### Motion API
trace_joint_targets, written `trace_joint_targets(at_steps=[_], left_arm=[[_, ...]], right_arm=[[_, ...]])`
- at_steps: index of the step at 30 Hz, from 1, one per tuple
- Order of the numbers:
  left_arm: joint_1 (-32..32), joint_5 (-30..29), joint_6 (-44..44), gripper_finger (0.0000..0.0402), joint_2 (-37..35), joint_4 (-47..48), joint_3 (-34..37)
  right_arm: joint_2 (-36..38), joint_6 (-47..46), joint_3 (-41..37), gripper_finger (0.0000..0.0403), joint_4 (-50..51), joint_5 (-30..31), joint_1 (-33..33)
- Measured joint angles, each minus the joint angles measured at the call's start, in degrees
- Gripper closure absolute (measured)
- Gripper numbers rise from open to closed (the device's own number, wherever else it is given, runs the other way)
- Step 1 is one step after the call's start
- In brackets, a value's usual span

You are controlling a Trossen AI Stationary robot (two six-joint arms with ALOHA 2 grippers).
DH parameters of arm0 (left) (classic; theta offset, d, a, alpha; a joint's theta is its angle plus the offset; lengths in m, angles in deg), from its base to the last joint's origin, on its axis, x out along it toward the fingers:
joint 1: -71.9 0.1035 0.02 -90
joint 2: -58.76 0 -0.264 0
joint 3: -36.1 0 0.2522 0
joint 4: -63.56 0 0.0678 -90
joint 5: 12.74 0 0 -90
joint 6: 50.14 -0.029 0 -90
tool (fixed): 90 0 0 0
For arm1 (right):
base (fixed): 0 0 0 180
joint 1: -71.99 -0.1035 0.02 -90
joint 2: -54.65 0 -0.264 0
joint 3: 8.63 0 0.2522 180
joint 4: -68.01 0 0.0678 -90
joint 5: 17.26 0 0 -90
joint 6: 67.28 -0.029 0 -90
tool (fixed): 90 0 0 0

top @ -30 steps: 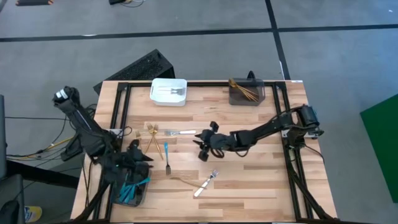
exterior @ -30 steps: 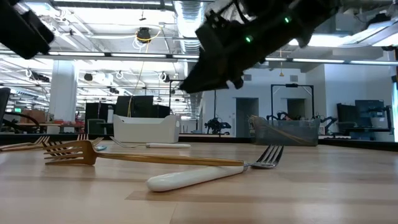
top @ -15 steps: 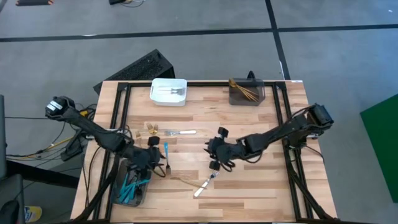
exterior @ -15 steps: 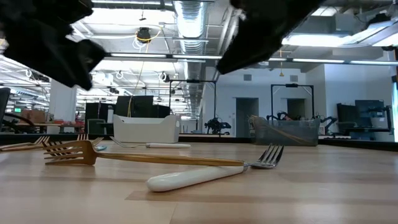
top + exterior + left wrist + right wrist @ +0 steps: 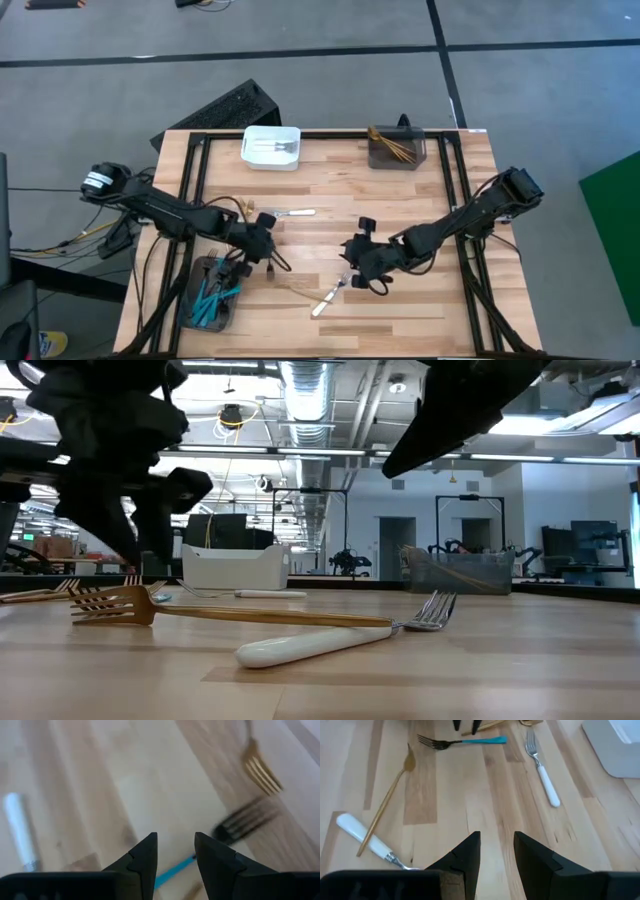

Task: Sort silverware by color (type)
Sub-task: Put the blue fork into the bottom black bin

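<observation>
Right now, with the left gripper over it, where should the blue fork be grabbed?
Probably take the blue fork by the middle of its handle, coming straight down with fingers across it. It lies flat on the table, and the handle is straight and slim, unlike the wider dark tines. The open left gripper hovers just above.

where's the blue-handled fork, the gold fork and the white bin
blue-handled fork point(image 5: 479, 741), right wrist view, on its blue handle
gold fork point(image 5: 110, 603), low view, on its tines
white bin point(image 5: 271, 160), high view, on its near wall
</observation>
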Motion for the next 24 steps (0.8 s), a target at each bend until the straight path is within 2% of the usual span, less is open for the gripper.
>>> trace_joint_targets(at_steps=[5, 8, 12, 17, 24], left_arm=[[0.05, 0.82, -9.55, 0.0283, 2.00, 4.13, -2.83], [0.07, 1.04, -12.45, 0.0283, 3.77, 4.43, -3.30], [-0.04, 1.99, -14.36, 0.0283, 6.98, 6.72, -2.83], [-1.01, -0.80, -13.84, 0.0283, 7.56, 8.02, -3.00], [-3.12, -1.63, -13.85, 0.0283, 7.13, 7.80, -2.96]], right_arm=[[-0.02, -0.68, 0.00, 0.0260, 0.65, 0.02, 0.64], [-0.02, -1.28, 0.00, 0.0260, 0.62, 0.04, 0.94], [-0.02, -1.65, 0.00, 0.0260, 1.00, 0.03, 0.74], [-0.02, -1.72, 0.00, 0.0260, 1.27, 0.02, 0.45], [-0.02, -1.72, 0.00, 0.0260, 1.65, 0.02, 0.63]])
